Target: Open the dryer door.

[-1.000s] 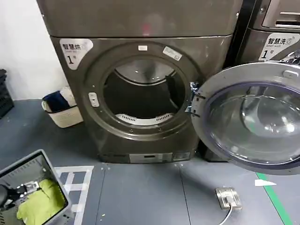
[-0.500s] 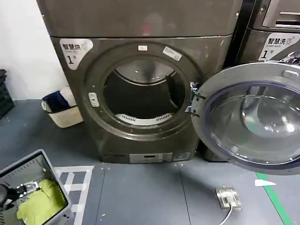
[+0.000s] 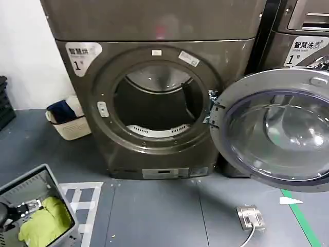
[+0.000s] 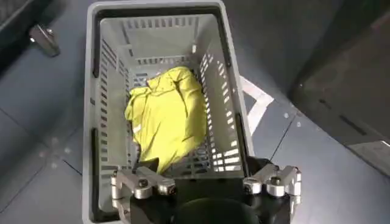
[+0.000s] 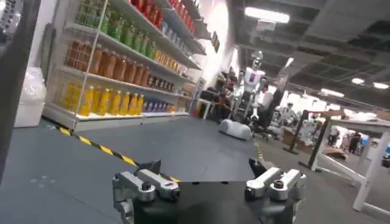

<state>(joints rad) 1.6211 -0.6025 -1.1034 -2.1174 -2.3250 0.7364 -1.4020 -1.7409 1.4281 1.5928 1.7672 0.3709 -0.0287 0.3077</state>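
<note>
The dryer door, a chrome ring around domed glass, stands swung wide to the right on its hinge, in front of the neighbouring machine. The dryer's round opening shows the dark drum inside. My left gripper hangs open and empty above a grey basket that holds a yellow-green cloth; in the head view the left gripper is at the lower left corner. My right gripper is open with nothing between its fingers and faces away into the room.
A beige basket of laundry sits by the wall left of the dryer. A metal floor socket with a cable and a green floor line lie under the open door. Store shelves and striped floor tape lie beyond the right gripper.
</note>
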